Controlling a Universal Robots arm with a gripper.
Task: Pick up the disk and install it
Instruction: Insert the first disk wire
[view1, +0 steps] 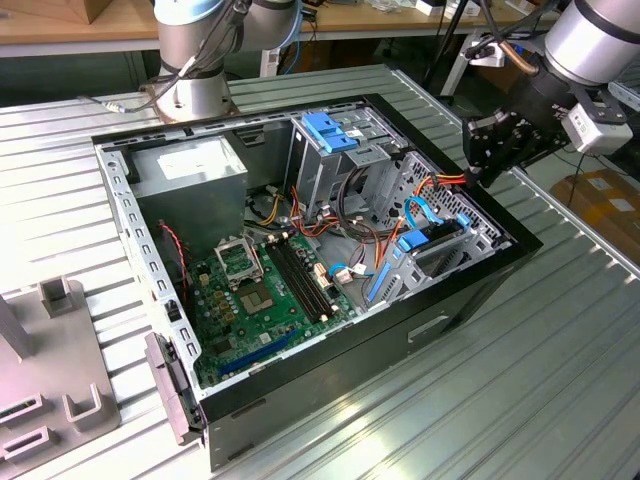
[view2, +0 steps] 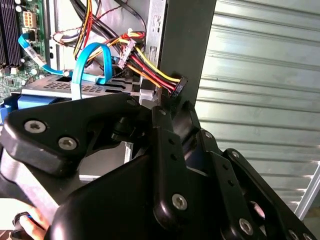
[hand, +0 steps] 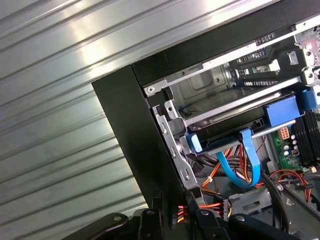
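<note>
Now gripper (view1: 478, 172) by power plug (view2: 176, 86).

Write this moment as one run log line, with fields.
gripper: at computer case edge | nearest: power plug | disk: in bay

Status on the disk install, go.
Tool at the case's edge, by the power plug and its wires. Disk lying in its bay, apart from the tool. Blue cable looped above it.
</note>
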